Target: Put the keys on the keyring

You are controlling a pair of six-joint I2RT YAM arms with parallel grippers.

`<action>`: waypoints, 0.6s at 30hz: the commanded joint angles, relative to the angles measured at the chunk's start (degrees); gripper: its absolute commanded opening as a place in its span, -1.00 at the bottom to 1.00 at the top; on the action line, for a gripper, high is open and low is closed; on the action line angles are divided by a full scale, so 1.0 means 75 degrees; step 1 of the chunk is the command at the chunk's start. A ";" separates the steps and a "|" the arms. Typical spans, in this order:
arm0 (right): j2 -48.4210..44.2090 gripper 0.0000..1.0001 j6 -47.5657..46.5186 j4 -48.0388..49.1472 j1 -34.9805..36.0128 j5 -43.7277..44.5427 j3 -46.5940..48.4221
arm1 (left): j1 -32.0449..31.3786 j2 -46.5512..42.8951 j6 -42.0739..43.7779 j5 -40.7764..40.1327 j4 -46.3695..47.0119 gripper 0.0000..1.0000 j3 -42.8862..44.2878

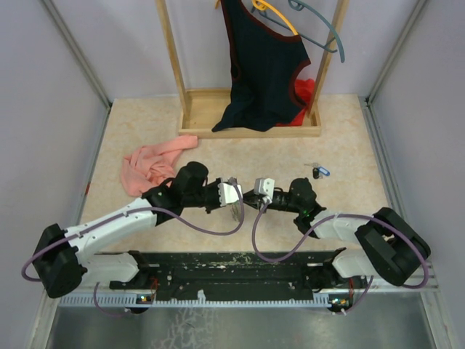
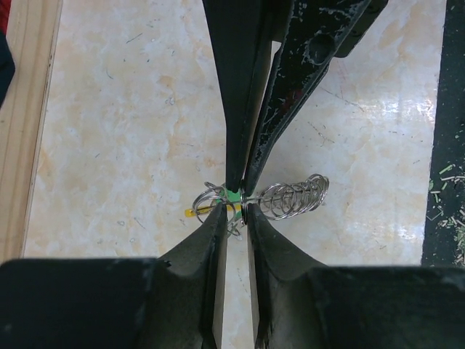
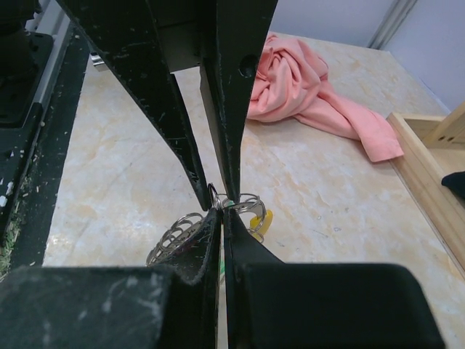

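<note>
Keyring: the thin grey wire keyring (image 3: 248,205), with a yellow-orange piece (image 3: 267,219) along one stretch, sits between the two sets of fingertips, at the middle of the beige marbled table (image 1: 349,145). A coiled silver wire spring (image 2: 294,196) touches it on one side.
Keys: the tiny green-headed metal key (image 2: 231,194) is at the ring. The blue and black keys (image 1: 320,172) lie on the table, well apart from it, beyond the right arm.
Right gripper: the right gripper (image 3: 222,217) has its jaws pressed together on the green plastic head.
Left gripper: the left gripper (image 2: 236,219) has its jaws a narrow gap apart, with ring wire crossing that gap. The view is too tight to tell whether either pad touches the wire.
Handling: the ring is likely light, springy and slick, so it may twist or skid in a pinch. The keys are light and stiff.
Where to hold: pinch the ring on bare wire beside the yellow-orange piece, and each key by the flat faces of its head.
Arm pose: both arms reach inward above the table, with the right gripper about level, the left tilted down and fingers aimed tip to tip.
</note>
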 commanded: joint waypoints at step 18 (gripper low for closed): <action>0.0034 -1.00 0.0349 0.0901 -0.0060 -0.0145 0.0091 | -0.0040 0.0102 -0.0216 -0.0042 0.0359 -0.79 -0.0149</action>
